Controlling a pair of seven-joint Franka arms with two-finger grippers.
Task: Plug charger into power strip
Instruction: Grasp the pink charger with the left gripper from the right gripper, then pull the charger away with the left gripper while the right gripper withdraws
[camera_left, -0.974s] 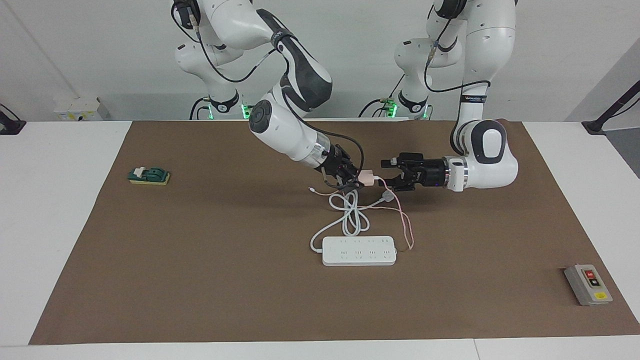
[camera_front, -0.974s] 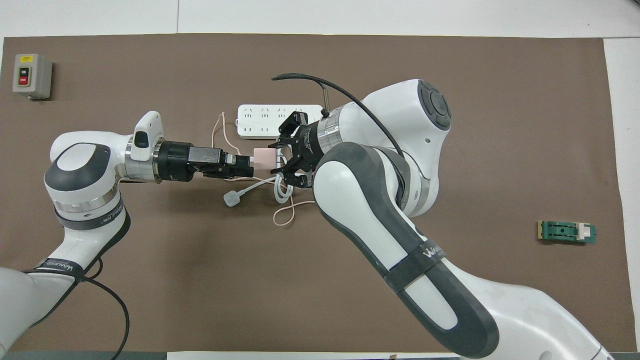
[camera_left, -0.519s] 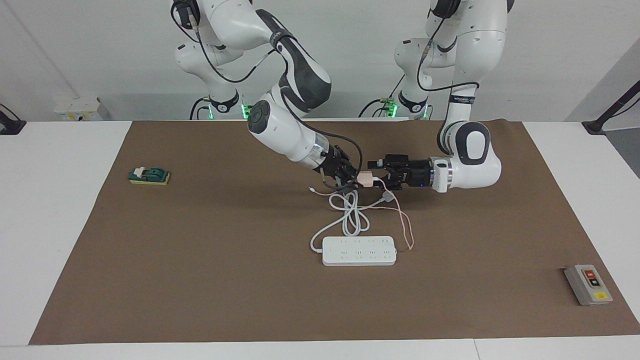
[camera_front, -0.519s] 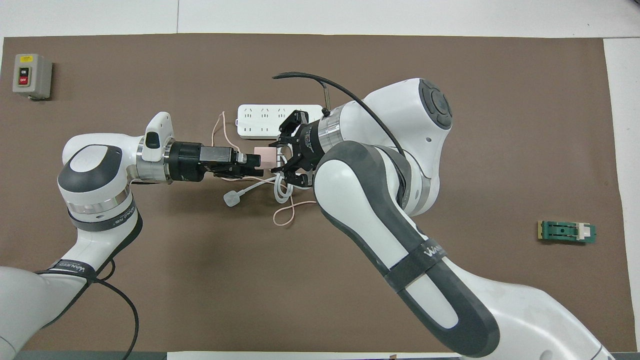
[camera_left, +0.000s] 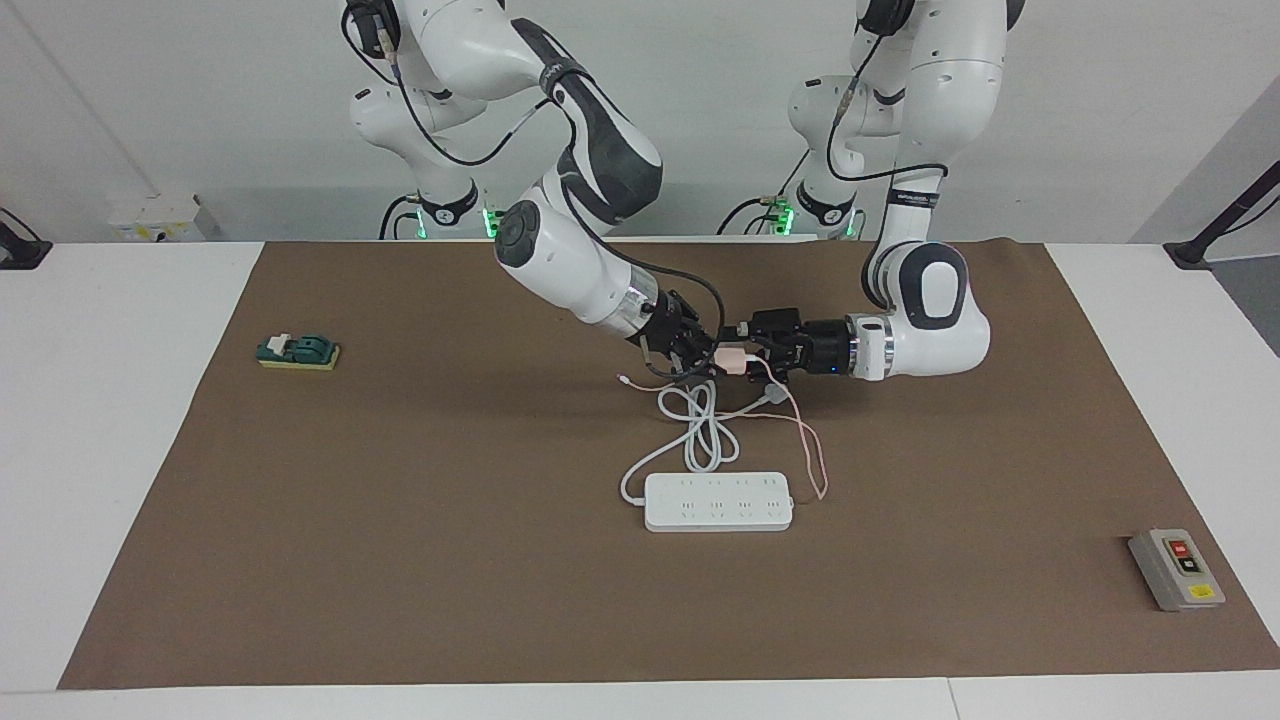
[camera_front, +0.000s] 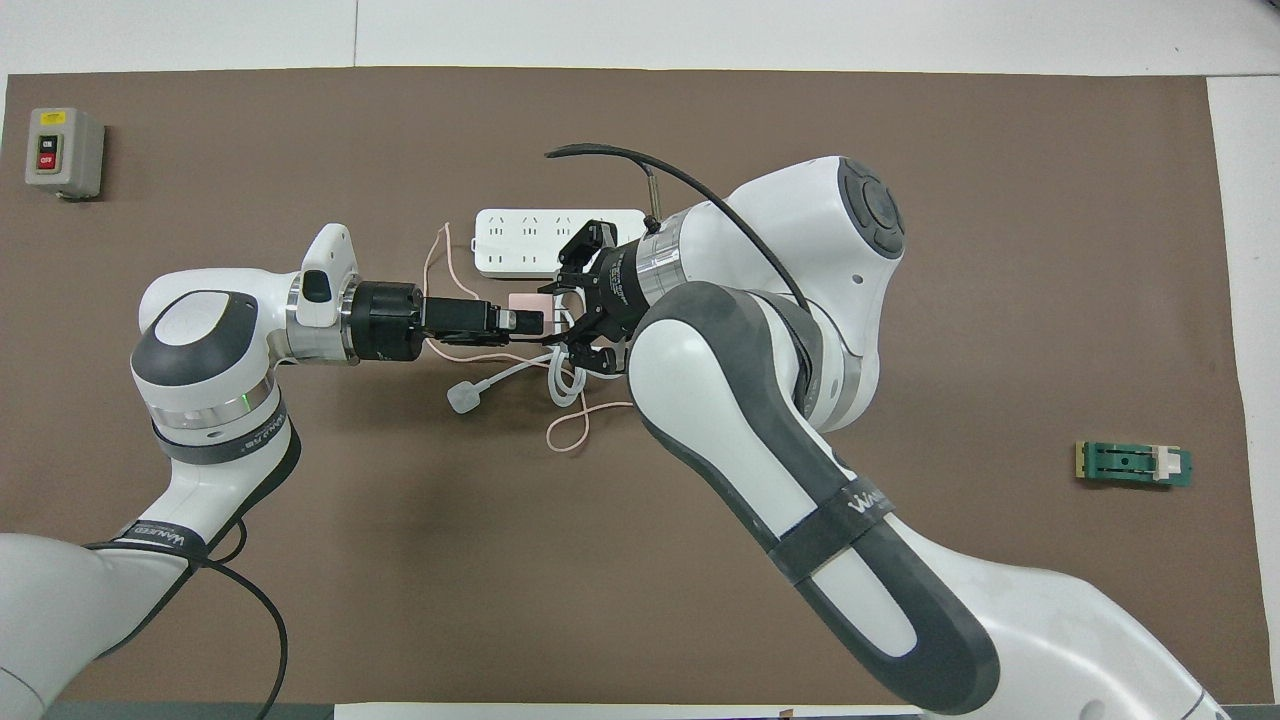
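While the right gripper stays out of it no more than to clamp the small pale pink square charger in the air over the coiled white cord, the left gripper reaches it from the other end, fingers around it; whether they grip, I cannot tell. The long white plastic power strip lies on the brown mat, farther from the robots.

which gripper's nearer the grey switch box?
Left. The left gripper is at the charger, mid-table, on the switch box side; the right gripper holds it from the other.
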